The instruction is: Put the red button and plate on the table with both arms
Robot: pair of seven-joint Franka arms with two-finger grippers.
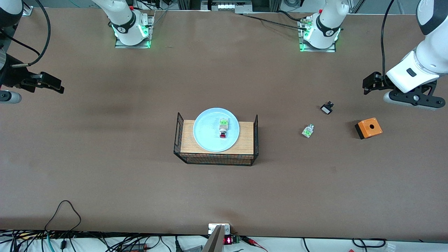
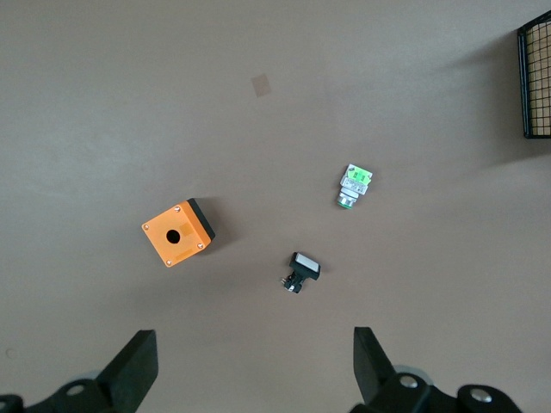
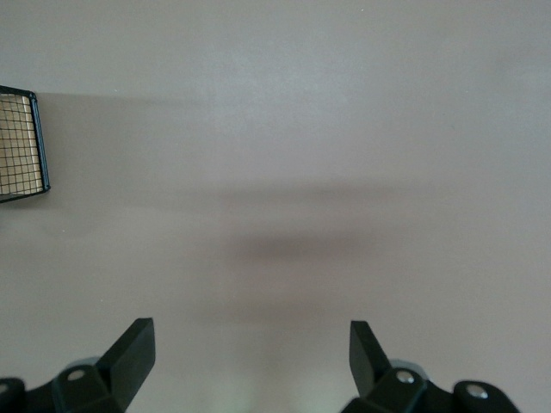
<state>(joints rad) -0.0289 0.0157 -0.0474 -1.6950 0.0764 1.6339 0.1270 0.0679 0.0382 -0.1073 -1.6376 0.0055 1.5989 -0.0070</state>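
The pale blue plate [image 1: 204, 132] lies on a wood-topped black wire stand [image 1: 217, 154] in the middle of the brown table [image 1: 105, 157]. The red button [image 1: 223, 128], a whitish block with a green patch and a red tip, rests on the plate. My left gripper [image 1: 371, 83] [image 2: 256, 344] hangs open and empty above the table at the left arm's end, over bare tabletop close to several small parts. My right gripper [image 1: 50, 83] [image 3: 252, 340] hangs open and empty above bare table at the right arm's end. Both are well away from the plate.
An orange box with a hole [image 1: 368, 128] [image 2: 178, 233], a green-white block [image 1: 307, 131] [image 2: 354, 185] and a small black-and-white part [image 1: 327, 108] [image 2: 300, 272] lie between the stand and the left gripper. Cables [image 1: 63, 213] run along the table's front edge.
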